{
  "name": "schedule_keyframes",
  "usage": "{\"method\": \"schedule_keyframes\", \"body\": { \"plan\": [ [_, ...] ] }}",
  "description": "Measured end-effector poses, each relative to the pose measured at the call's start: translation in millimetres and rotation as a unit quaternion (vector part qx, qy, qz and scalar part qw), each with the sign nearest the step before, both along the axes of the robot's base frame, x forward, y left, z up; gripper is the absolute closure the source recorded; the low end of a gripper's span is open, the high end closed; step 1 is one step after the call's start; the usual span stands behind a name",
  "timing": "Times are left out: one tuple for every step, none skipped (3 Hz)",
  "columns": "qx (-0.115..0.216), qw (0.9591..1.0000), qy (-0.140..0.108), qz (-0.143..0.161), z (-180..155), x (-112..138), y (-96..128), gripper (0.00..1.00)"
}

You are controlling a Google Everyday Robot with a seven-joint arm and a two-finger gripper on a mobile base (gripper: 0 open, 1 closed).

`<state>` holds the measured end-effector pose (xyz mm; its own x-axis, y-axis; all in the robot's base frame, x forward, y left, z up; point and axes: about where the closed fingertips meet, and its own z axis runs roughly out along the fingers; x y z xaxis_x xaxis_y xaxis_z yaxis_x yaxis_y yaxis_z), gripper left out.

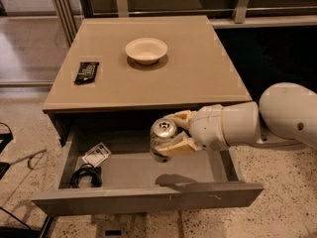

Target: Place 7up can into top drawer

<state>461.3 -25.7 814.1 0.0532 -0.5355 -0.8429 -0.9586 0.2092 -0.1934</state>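
Observation:
The 7up can (162, 137) is a silver-and-green can with a silver pull-tab top, held upright over the middle of the open top drawer (148, 195). My gripper (177, 133) is shut on the can, with one cream finger behind it and one in front, and reaches in from the right on a white arm. The can hangs above the grey drawer floor, and its shadow falls near the front panel. The drawer is pulled out below the beige table top (198, 68).
A cream bowl (146, 49) and a black flat object (86, 71) lie on the table top. In the drawer's left part lie a black cable coil (85, 176) and a small white packet (97, 154). A railing stands behind the table.

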Motion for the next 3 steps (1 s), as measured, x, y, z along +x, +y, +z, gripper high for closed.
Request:
{"method": "schedule_keyframes", "body": {
  "plan": [
    [-0.014, 0.9999, 0.003, -0.001, -28.4, 8.4, -4.6, 1.0],
    [-0.008, 0.9999, 0.005, -0.007, -78.6, 27.3, -5.5, 1.0],
    [0.002, 0.9999, 0.002, -0.012, -105.3, 37.7, -4.9, 1.0]
  ]
}}
